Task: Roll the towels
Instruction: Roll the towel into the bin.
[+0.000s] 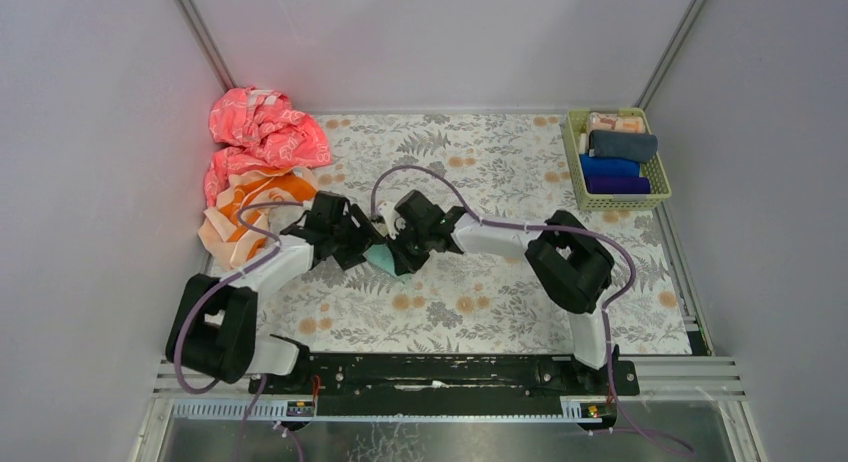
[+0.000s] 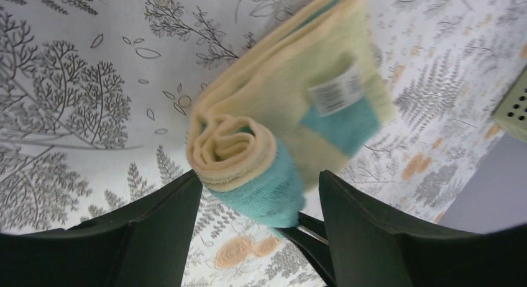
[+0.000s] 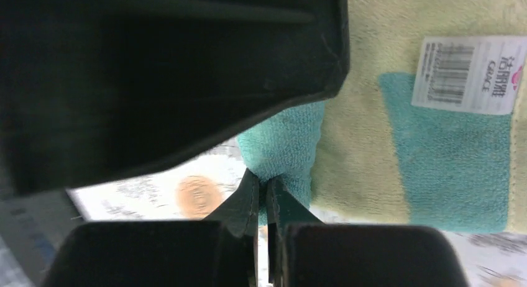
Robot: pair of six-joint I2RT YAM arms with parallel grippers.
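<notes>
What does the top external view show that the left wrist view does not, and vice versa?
Only top external: the crumpled pink and orange towels by the left wall. Only left wrist: the barcode label and the spiral end of the teal towel, partly rolled. Both: that towel and the floral table cover.

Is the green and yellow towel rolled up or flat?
Partly rolled. One end of the towel curls into a spiral; the rest, with the label, lies unrolled.
</notes>
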